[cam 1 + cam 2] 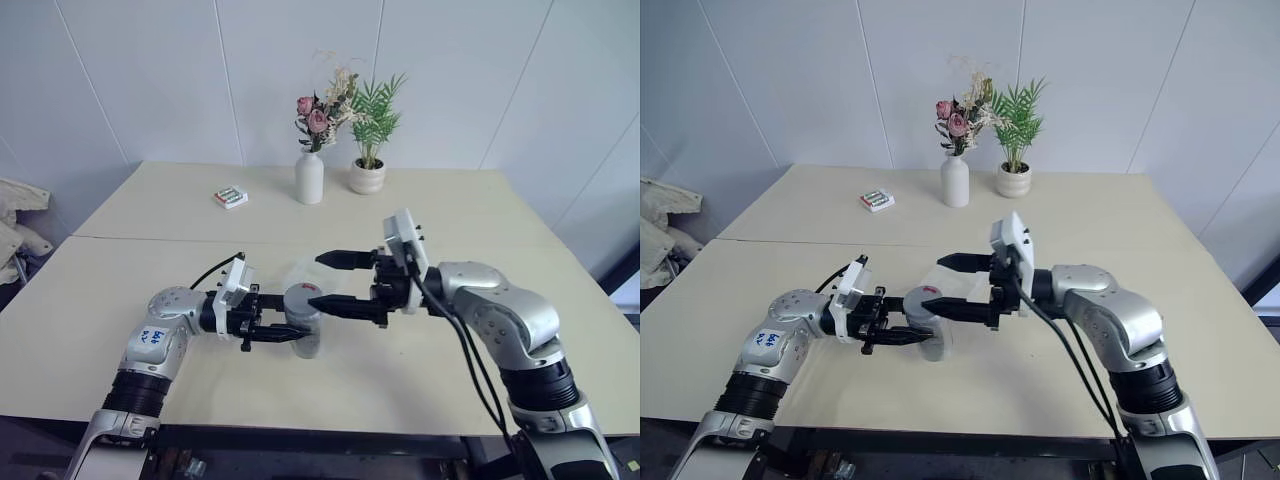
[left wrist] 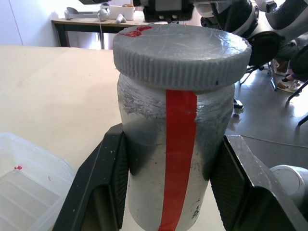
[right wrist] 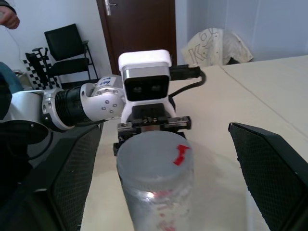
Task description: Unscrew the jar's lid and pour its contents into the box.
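The left gripper (image 1: 283, 331) is clamped on the jar (image 1: 303, 333), one black finger (image 2: 103, 187) pressed to each side of its clear body below the lid (image 2: 182, 54). The jar stands upright near the front middle of the table (image 1: 120, 290), seemingly resting on it, though contact at the base is hard to judge.

The right gripper (image 1: 335, 282) is spread wide and holds nothing — its two fingers (image 3: 272, 166) straddle the lid level with it, a clear gap on either side, touching neither lid nor jar.

The lid is still screwed on: silver-grey, ribbed round the rim, with a small red mark (image 3: 181, 154) on top. A red strip (image 2: 179, 159) runs down the jar's side. No lettering can be read on either.

The box (image 2: 29, 190), clear plastic, lies on the table just behind the jar. Farther back sit a small white, green and red pack (image 1: 230, 197) — its print too small to read — a white vase (image 1: 309, 177) of flowers and a potted plant (image 1: 368, 172).
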Controlling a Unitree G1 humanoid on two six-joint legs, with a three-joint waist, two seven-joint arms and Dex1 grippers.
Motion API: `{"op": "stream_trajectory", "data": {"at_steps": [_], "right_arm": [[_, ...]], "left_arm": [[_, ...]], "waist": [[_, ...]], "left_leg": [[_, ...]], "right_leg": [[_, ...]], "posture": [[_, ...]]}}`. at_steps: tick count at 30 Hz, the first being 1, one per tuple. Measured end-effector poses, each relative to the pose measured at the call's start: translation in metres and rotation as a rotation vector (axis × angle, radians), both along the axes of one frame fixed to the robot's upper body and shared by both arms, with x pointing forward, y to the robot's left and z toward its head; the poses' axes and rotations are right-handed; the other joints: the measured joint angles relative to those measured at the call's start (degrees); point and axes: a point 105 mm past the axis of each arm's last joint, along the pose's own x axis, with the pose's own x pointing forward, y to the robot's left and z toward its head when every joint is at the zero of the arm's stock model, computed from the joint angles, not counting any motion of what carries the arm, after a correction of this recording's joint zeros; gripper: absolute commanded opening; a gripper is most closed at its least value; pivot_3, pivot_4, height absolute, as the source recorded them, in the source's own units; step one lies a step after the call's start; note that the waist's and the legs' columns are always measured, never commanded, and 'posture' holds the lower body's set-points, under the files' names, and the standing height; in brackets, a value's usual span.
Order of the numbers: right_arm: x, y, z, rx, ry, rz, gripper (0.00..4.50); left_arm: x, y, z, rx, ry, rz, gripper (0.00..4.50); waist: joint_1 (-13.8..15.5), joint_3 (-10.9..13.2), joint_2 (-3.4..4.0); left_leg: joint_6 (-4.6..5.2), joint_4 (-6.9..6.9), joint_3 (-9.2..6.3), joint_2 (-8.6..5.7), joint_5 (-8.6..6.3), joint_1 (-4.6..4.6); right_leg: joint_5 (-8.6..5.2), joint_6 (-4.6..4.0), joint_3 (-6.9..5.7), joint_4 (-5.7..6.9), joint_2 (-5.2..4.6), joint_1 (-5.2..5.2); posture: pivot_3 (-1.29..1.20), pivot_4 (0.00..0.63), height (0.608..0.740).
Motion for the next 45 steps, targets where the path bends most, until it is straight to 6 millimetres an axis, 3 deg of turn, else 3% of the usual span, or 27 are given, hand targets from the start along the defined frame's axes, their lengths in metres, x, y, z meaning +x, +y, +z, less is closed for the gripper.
{"op": "stream_trajectory", "data": {"at_steps": [16, 45], "right_arm": [[0.01, 0.029, -0.018, -0.039, 0.038, -0.074, 4.48], [0.015, 0.013, -0.018, -0.079, 0.027, -0.098, 4.48]], "left_arm": [[-0.002, -0.002, 0.003, 0.002, -0.015, -0.011, 1.98], [0.001, -0.003, 0.003, -0.002, -0.008, 0.015, 1.98]], "waist": [[-0.1, 0.0, 0.0], [-0.1, 0.0, 0.0]], "left_leg": [[0.0, -0.01, 0.0, 0.0, 0.0, 0.0], [0.0, -0.01, 0.0, 0.0, 0.0, 0.0]], "right_leg": [[0.0, 0.0, 0.0, 0.0, 0.0, -0.01], [0.0, 0.0, 0.0, 0.0, 0.0, -0.01]], "posture": [[0.0, 0.15, 0.74], [0.0, 0.15, 0.74]]}}
